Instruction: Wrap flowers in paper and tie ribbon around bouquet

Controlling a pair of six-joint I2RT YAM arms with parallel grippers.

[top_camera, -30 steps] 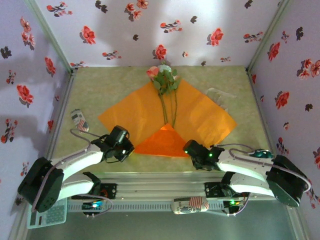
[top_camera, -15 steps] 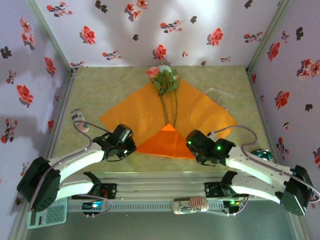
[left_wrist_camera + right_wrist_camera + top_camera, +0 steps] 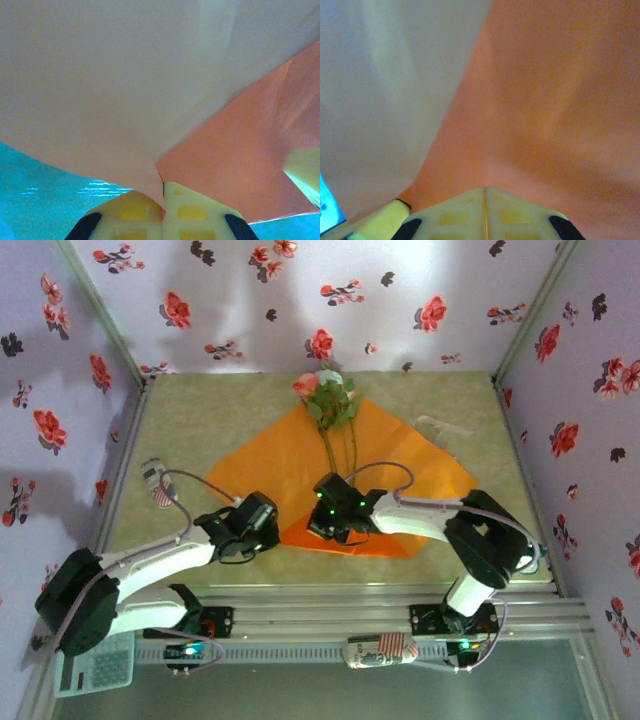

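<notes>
Orange paper [image 3: 420,470] is clamped by the left gripper [image 3: 163,192]; the right gripper [image 3: 485,195] is closed over its flap. On it flowers [image 3: 328,395] are laid, ribbon [image 3: 435,424] beside.

Left arm [image 3: 150,570] and right arm [image 3: 430,517]: white shells, black joint housings, grey cables [image 3: 385,465] looping off the wrists, green lights [image 3: 320,494] on the right wrist, pale yellow fingers [image 3: 132,211]

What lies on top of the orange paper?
The flowers lie with green stems along the middle of the paper, blooms beyond its far corner. Its near corner is folded up over the sheet. The stem ends are hidden under the right gripper.
</notes>
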